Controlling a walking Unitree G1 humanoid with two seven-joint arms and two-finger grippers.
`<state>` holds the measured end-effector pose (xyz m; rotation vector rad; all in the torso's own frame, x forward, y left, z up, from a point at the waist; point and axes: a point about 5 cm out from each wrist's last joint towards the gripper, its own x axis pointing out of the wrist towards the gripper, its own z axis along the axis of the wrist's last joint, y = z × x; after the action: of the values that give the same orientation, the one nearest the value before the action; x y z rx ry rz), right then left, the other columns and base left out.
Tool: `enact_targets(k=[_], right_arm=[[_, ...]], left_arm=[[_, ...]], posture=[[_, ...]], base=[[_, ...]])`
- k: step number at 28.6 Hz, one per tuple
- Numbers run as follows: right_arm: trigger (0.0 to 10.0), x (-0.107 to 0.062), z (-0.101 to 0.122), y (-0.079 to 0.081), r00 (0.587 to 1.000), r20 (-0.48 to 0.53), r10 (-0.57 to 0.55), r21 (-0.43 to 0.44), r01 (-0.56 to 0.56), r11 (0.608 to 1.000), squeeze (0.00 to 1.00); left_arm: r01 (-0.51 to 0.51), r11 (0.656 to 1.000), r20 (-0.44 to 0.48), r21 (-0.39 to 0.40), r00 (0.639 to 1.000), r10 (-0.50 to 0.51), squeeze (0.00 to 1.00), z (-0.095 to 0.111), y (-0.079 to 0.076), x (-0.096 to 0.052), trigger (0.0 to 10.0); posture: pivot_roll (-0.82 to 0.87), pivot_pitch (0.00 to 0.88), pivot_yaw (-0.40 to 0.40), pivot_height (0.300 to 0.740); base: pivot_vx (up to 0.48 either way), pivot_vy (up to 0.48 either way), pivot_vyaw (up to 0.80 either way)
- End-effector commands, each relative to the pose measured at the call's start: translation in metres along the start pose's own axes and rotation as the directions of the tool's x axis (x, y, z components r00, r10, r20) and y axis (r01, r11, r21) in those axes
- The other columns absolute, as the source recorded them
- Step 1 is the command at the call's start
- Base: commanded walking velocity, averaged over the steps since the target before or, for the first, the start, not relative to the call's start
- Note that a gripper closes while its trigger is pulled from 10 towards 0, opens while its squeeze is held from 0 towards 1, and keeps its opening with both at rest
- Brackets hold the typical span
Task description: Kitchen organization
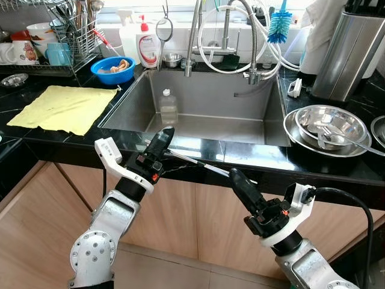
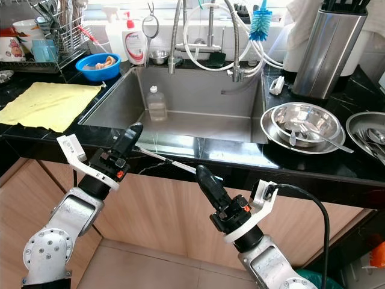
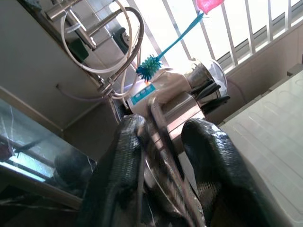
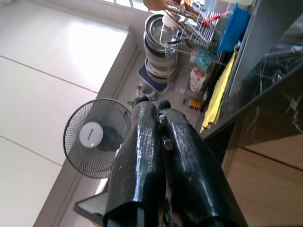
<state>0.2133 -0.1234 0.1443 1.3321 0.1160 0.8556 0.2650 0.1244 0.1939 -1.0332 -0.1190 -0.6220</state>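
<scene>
Two black fingers of left gripper (image 1: 161,144) clamped around thin metal utensil (image 1: 198,162), slanting over counter edge (image 1: 240,158) before sink (image 1: 198,117). Right gripper (image 1: 240,185) pressed closed below. Utensil's ends hidden, type unclear.

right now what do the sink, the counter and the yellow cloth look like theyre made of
Sink: looks like brushed stainless steel, dull grey with soft reflections. Counter: glossy black stone, probably marble or granite, with pale veins and mirror-like glare. Yellow cloth: soft matte fabric, possibly microfibre, lying flat with slight wrinkles.
</scene>
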Motion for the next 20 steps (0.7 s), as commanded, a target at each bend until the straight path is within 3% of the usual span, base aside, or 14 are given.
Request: enact_targets(k=[1, 11, 16, 17, 18, 20], right_arm=[[10.0, 0.0032, 0.002, 0.0017, 1.0, 0.016, 0.022, 0.005, -0.022, 1.0, 0.0], [10.0, 0.0053, 0.0025, 0.0009, 0.999, 0.023, 0.026, -0.006, -0.026, 1.0, 0.0], [10.0, 0.0067, 0.0058, 0.0032, 0.999, 0.045, 0.03, -0.062, -0.027, 0.998, 0.0], [10.0, 0.0069, 0.0057, 0.0042, 0.998, 0.042, 0.035, -0.067, -0.032, 0.997, 0.46], [10.0, 0.007, 0.0054, 0.005, 0.998, 0.04, 0.042, -0.072, -0.039, 0.997, 1.0], [10.0, 0.0071, 0.0056, 0.0049, 0.998, 0.04, 0.044, -0.073, -0.041, 0.997, 1.0]], left_arm=[[0.03, 0.999, -0.005, 0.01, 1.0, -0.03, 0.0, 0.0026, -0.0065, -0.0021, 0.0], [0.047, 0.999, -0.017, -0.012, 0.999, -0.047, 0.0, 0.0027, -0.0077, -0.0025, 0.0], [0.048, 0.998, 0.01, -0.047, 0.999, -0.048, 0.0, 0.0048, -0.0068, -0.003, 0.0], [0.048, 0.998, 0.016, -0.051, 0.999, -0.047, 0.0, 0.0056, -0.0066, -0.0031, 0.0], [0.042, 0.998, 0.018, -0.046, 0.999, -0.041, 0.0, 0.0064, -0.006, -0.0034, 0.0], [0.04, 0.998, 0.016, -0.046, 0.999, -0.039, 0.0, 0.0064, -0.0057, -0.004, 0.0]], posture=[[-0.05, 0.0, 0.073, 0.74], [-0.05, 0.0, 0.074, 0.74], [-0.05, 0.0, 0.072, 0.74], [-0.05, 0.0, 0.071, 0.74], [-0.05, 0.0, 0.071, 0.74], [-0.05, 0.0, 0.071, 0.74]], base=[[0.0, 0.0, 0.0], [0.0, 0.0, 0.0], [0.0, 0.0, 0.0], [0.0, 0.0, 0.0], [0.0, 0.0, 0.0], [0.0, 0.0, 0.0]])
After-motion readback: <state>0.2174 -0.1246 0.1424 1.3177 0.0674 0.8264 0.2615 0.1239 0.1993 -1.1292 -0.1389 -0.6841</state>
